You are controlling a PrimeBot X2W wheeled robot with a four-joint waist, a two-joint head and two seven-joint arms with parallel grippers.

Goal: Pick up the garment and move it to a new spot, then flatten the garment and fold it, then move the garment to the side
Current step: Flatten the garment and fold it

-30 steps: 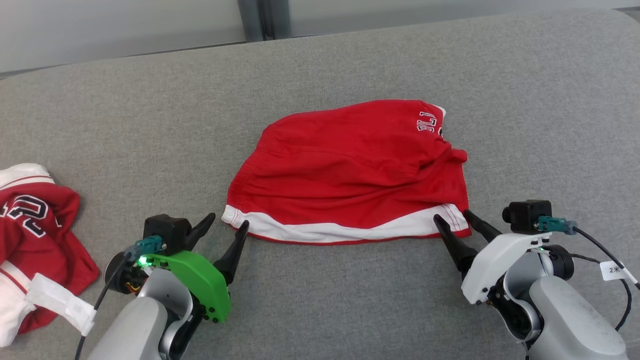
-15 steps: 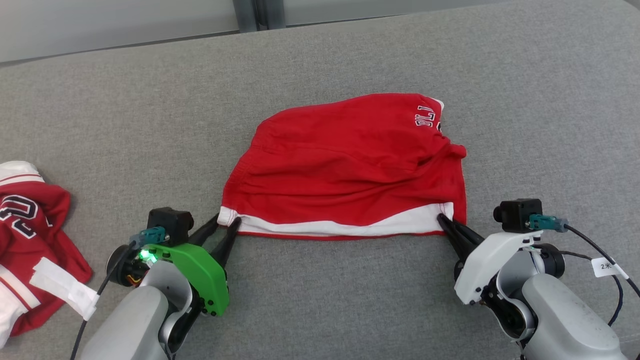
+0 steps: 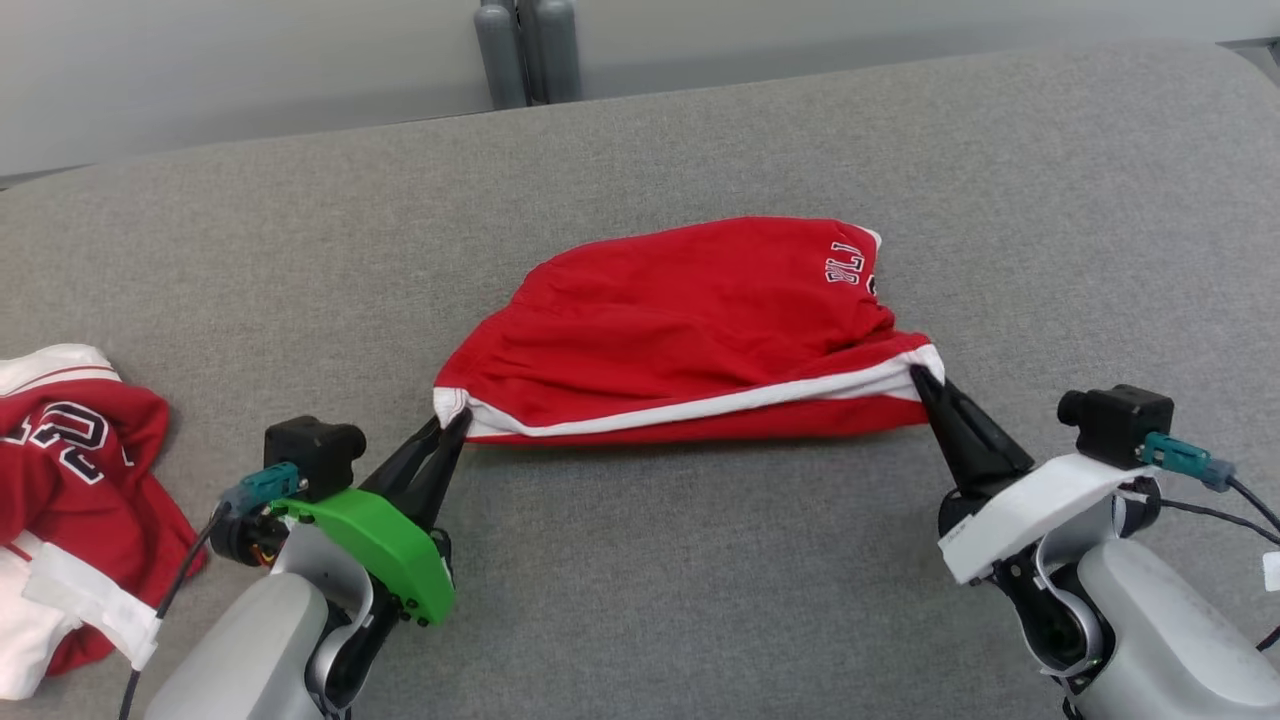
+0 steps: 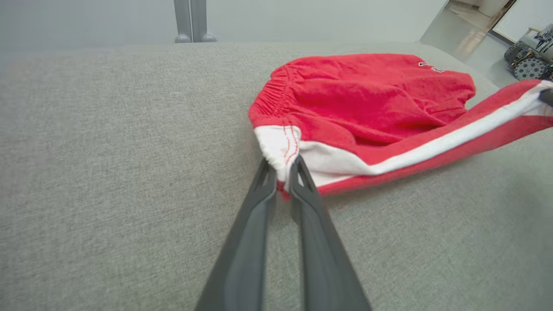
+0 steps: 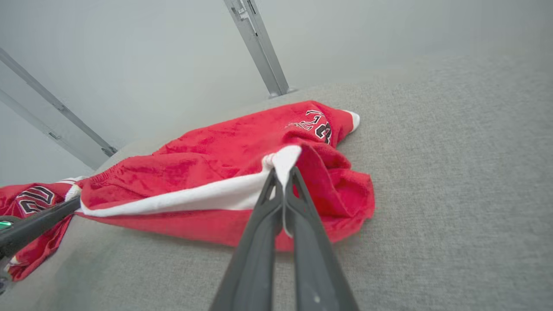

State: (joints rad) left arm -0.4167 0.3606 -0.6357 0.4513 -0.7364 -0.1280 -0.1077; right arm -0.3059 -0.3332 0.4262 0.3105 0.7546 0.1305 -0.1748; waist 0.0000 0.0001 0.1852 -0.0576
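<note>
A pair of red shorts [image 3: 690, 320] with a white hem band lies in the middle of the grey cushion. My left gripper [image 3: 452, 420] is shut on the near left corner of the white band [image 4: 281, 149]. My right gripper [image 3: 922, 375] is shut on the near right corner [image 5: 285, 162] and holds it raised. The white band is stretched taut between the two grippers, lifted off the surface, with the red underside showing below it. The far part of the shorts [image 5: 242, 142] rests on the cushion, black and white lettering near its far right corner.
A second red and white garment [image 3: 70, 470] with a number print lies crumpled at the left edge. The grey cushion [image 3: 640, 600] spreads wide around the shorts. A grey post [image 3: 525, 50] stands behind the far edge.
Both grippers went from open beside the hem corners to shut on them. They then lifted the near hem, the right corner rising more. The camera also shifted.
</note>
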